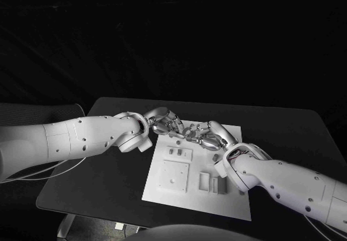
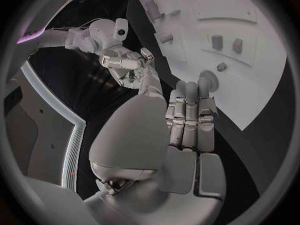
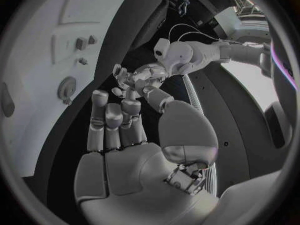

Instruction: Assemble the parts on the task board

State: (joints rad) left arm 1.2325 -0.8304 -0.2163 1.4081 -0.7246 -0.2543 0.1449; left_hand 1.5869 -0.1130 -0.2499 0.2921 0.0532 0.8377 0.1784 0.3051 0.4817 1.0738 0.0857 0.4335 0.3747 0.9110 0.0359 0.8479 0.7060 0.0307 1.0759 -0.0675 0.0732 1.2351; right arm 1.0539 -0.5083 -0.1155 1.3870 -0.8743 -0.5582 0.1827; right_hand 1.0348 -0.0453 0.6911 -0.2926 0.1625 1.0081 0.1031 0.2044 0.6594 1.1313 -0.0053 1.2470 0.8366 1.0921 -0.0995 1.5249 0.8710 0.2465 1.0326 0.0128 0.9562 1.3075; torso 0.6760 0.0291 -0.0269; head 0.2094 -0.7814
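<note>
The white task board (image 1: 195,201) lies in the middle of the black table. Small pale parts (image 1: 174,150) stand near its far end, a square plate part (image 1: 173,175) sits at mid-left, and two blocks (image 1: 204,181) stand beside it. My left hand (image 1: 165,122) and right hand (image 1: 208,134) hover over the board's far edge, their fingertips almost meeting. In the left wrist view the left hand (image 2: 187,120) has straight fingers, the thumb set apart, and an empty palm. The right hand (image 3: 119,130) likewise shows upright fingers and nothing in them. Whether the hands touch each other is unclear.
The black table (image 1: 108,170) has bare surface on both sides of the board. Both white forearms cross it, the right one (image 1: 289,183) lying over the board's right edge. More parts (image 2: 217,41) and a round part (image 3: 67,87) stand on the board.
</note>
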